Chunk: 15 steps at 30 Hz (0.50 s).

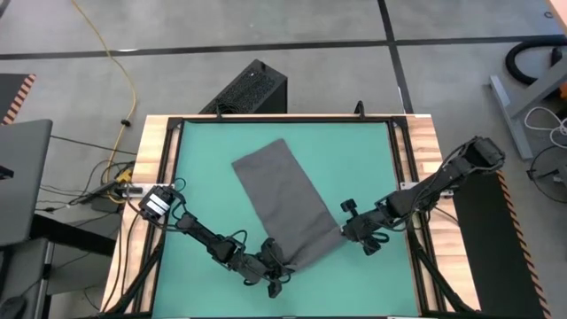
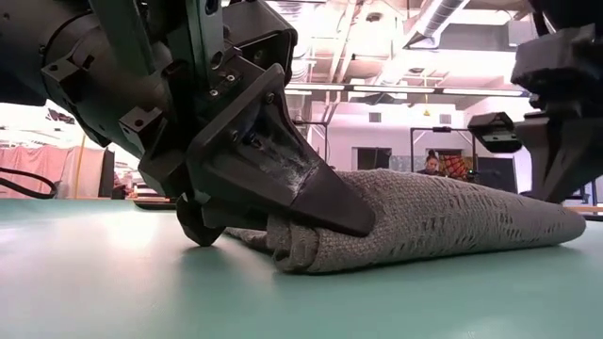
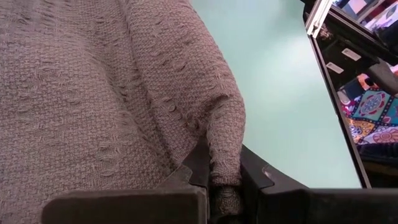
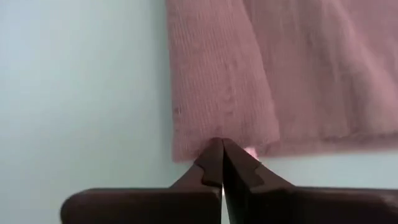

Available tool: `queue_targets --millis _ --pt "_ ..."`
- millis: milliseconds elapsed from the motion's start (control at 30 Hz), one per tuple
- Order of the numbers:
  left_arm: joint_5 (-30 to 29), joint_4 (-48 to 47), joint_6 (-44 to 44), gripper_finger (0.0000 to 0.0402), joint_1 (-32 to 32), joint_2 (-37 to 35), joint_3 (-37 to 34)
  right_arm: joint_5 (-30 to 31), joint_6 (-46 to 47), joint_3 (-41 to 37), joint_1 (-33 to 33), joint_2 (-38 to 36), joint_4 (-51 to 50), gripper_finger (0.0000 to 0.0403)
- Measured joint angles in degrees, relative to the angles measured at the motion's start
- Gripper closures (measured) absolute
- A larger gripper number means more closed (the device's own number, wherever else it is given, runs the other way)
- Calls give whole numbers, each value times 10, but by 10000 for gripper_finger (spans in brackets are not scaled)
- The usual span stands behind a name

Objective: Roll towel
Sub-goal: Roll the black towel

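Note:
The dark grey towel (image 1: 283, 199) lies slantwise on the teal mat (image 1: 208, 151), mostly flat, with its near end bunched up. My left gripper (image 1: 276, 266) is shut on the towel's near left corner, which stands up as a thick fold in the low view (image 2: 301, 247). My right gripper (image 1: 351, 232) is at the towel's near right corner, its fingertips closed at the cloth's edge (image 4: 222, 149). The towel fills most of the left wrist view (image 3: 93, 93). My left gripper pinches a raised fold (image 3: 225, 163) at the towel's near left corner between its two fingers, several layers thick. The fingers slant down from the table's left. The fold bulges just above the mat; the rest of the towel lies on the mat. My right gripper's fingertips meet over the towel's edge (image 4: 205, 146) by the near right corner, coming low from the table's right. The cloth there is folded over on the mat. How much cloth is between the fingers, I cannot tell.
The mat sits in a wooden table frame (image 1: 151, 177) with black rails. A black box (image 1: 252, 89) stands beyond the far edge, and cables (image 1: 115, 182) and a large grey panel are at the left. Bare mat lies left of the towel and at the far right.

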Motion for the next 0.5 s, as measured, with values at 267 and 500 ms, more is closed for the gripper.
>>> queue_targets --millis 267,500 --pt "-4 1 -1 385 -2 0 0 -24 65 0 -1 -1 -8 377" --pt "-7 4 -4 385 -2 0 0 -56 92 0 0 -48 -14 289"
